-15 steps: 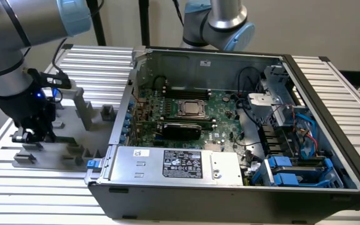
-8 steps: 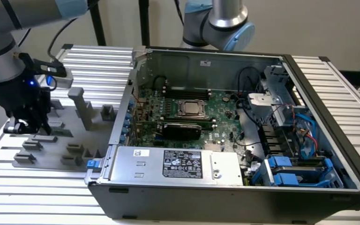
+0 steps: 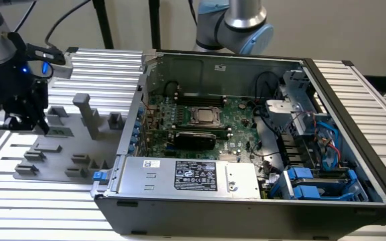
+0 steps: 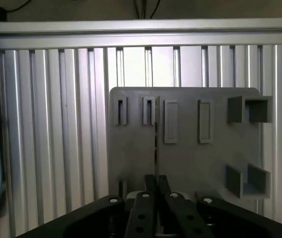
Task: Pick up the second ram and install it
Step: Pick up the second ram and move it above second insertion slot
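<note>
Ribbed aluminium surface (image 4: 56, 124) carries a grey fixture plate (image 4: 190, 158). Above it the second ram (image 4: 156, 144) hangs edge-on, clear of its slot, pinched by the end effector (image 4: 156, 181), beside an open computer case (image 3: 247, 211).

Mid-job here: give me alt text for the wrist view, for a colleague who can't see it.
The tool is closed on a thin memory stick seen edge-on, with a grey holder plate carrying slots and brackets behind it. The plate lies on a ribbed metal table.
</note>
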You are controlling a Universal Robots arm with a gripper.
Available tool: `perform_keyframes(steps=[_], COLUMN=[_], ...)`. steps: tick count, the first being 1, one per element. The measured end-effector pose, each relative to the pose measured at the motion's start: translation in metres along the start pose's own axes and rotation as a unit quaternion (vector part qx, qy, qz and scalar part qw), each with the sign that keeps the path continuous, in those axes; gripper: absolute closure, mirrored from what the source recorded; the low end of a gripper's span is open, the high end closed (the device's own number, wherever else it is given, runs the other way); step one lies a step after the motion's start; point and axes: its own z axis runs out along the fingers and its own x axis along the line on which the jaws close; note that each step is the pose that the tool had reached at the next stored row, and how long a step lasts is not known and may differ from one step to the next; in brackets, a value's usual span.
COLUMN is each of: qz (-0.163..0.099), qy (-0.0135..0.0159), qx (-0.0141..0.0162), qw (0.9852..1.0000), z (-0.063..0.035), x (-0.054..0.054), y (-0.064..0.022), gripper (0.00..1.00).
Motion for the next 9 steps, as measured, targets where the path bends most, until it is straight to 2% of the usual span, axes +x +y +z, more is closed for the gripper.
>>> perform_keyframes(steps=[9], qz=[0.0], qy=[0.0], qx=[-0.0001], qw=[1.0], z=[-0.0413], x=[-0.002], y=[-0.0086], gripper=[0.86])
